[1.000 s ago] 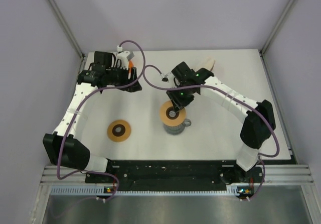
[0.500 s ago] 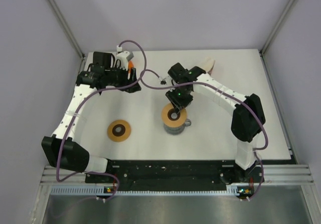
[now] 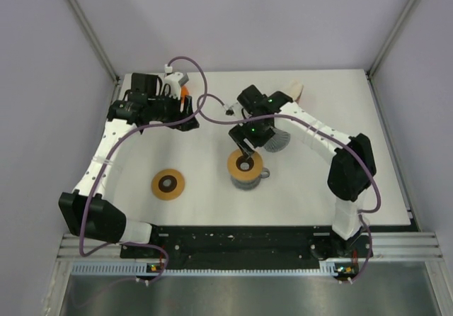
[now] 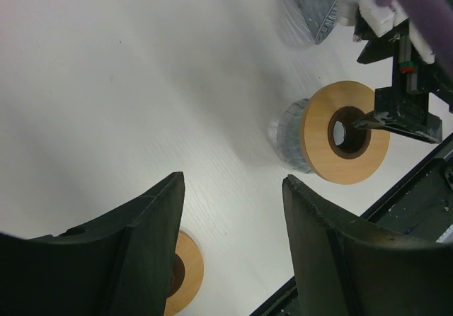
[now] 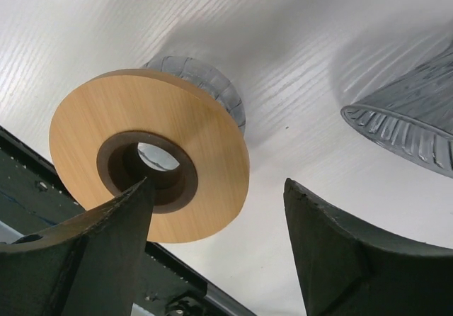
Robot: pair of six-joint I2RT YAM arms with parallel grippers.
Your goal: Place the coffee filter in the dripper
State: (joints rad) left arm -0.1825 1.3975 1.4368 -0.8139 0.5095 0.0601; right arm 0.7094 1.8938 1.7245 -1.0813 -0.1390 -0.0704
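My left end effector (image 4: 232,181) hangs at about 10 o'clock on the white worktop (image 3: 333,188), jaws parted and holding nothing, well clear of the work. Below it, at 8 o'clock, a loose flat wooden disc with a dark centre (image 3: 168,184) lies by itself.

Near the middle stands a glass cup with a round wooden collar (image 3: 244,168). My right end effector (image 5: 216,188) sits right over it, jaws wide and empty, with one fingertip (image 4: 368,121) at the collar's dark hole.

At 2 o'clock from the cup, just beside it but apart, a grey ribbed cone (image 3: 279,141) lies tipped on the worktop. I take it for the dripper, so it is not seated yet. A beige paper-like piece (image 3: 294,88) shows at 1 o'clock behind the right arm; I cannot tell what it is.

To do this well, I would first lift that fingertip straight up so it does not drag the collar. Then I would pinch the cone lightly by its rim, since it looks likely to roll. I would turn its point down, centre it over the hole, and let go only once it rests evenly.
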